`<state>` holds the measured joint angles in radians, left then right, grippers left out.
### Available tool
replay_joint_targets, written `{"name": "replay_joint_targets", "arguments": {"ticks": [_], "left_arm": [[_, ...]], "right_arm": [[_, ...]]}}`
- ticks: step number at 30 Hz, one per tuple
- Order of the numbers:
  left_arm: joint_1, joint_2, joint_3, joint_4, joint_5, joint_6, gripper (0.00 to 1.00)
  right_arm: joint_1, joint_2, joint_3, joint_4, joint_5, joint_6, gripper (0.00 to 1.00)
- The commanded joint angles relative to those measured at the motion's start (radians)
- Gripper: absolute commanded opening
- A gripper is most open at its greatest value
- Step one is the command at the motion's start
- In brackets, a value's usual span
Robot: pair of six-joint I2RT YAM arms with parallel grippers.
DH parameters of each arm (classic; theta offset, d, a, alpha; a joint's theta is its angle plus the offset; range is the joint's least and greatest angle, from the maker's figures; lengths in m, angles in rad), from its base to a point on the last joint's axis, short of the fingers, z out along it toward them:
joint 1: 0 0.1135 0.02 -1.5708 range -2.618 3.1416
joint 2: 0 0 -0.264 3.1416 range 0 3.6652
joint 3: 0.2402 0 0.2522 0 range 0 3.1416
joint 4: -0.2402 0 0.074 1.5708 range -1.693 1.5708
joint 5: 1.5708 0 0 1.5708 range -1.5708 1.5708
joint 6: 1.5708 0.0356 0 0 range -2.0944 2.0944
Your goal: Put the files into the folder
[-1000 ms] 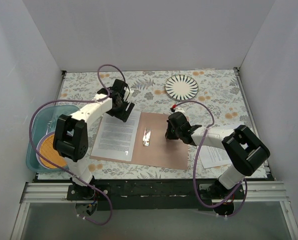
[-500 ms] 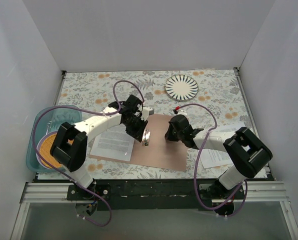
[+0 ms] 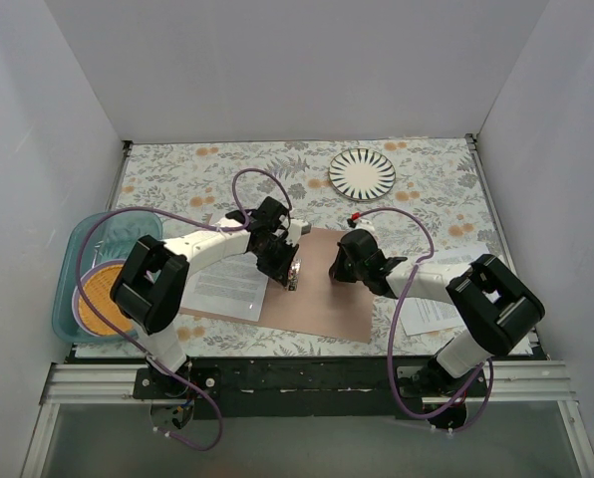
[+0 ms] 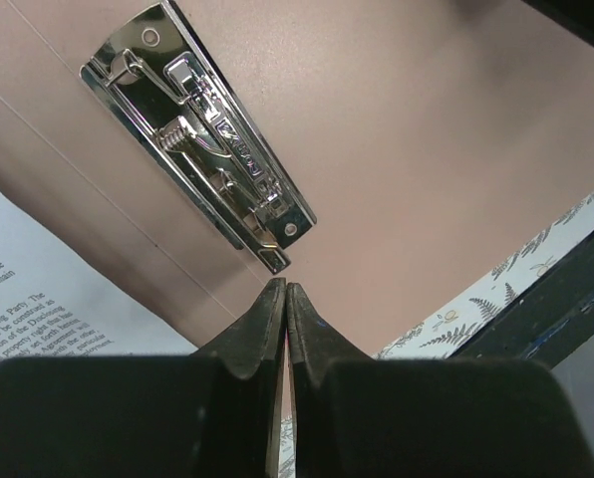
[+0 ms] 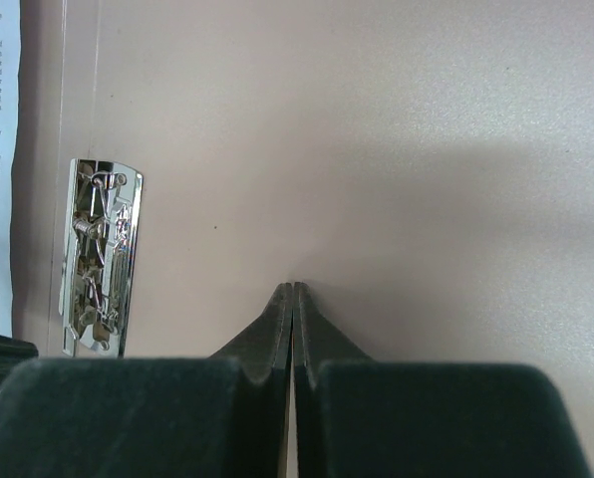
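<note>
While one printed sheet (image 3: 225, 287) already lies on the left leaf of the open kraft-board folder (image 3: 322, 299), the task reads as part done at best: the sheet sits beside the metal fastener (image 3: 292, 272), not under it, and further white printed sheets (image 3: 429, 311) lie on the floral tablecloth (image 3: 177, 174) near the folder's right edge, partly beneath the right arm. Left to do, by this judgement: bring those sheets over, seat the stack, shut the cover. Folder: flat, rectangular, matte brown board with a faint grain and a creased spine line. Fastener: bright chromed lever clip, long and narrow, sprung, with a rivet hole at each end, mounted just right of the spine. Sheets: thin, limp, white, closely lined with small black type. Left gripper (image 4: 283, 291): black tapered fingers pressed together with nothing between them, tips just beside the near end of the fastener, over bare board. Right gripper (image 5: 293, 289): likewise clenched and empty, tips low over the plain right leaf of the folder, well apart from the fastener; contact with the board cannot be told. Also present: round plate (image 3: 362, 172) with radiating stripes at the far side, and a teal tray (image 3: 83, 244) at the left edge holding an orange disc (image 3: 96, 299).
</note>
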<state>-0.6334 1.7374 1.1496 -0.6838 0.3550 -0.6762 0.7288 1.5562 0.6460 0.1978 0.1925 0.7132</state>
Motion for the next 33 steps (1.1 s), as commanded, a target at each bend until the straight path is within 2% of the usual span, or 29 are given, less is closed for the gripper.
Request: {"name": "replay_joint_targets", "arguments": {"ticks": [1,23,33], "left_arm": [[-0.008,0.011,-0.021,0.046,0.004,-0.008,0.0],[-0.025,0.094,-0.007,0.07,-0.068,0.003,0.0],[-0.025,0.111,0.032,0.069,-0.077,0.003,0.0]], "right_arm": [[0.004,-0.002,-0.034,-0.052,0.021,0.009,0.01],[0.009,0.001,-0.063,-0.011,-0.024,0.035,0.01],[0.106,0.119,-0.048,0.075,-0.085,0.095,0.01]]}}
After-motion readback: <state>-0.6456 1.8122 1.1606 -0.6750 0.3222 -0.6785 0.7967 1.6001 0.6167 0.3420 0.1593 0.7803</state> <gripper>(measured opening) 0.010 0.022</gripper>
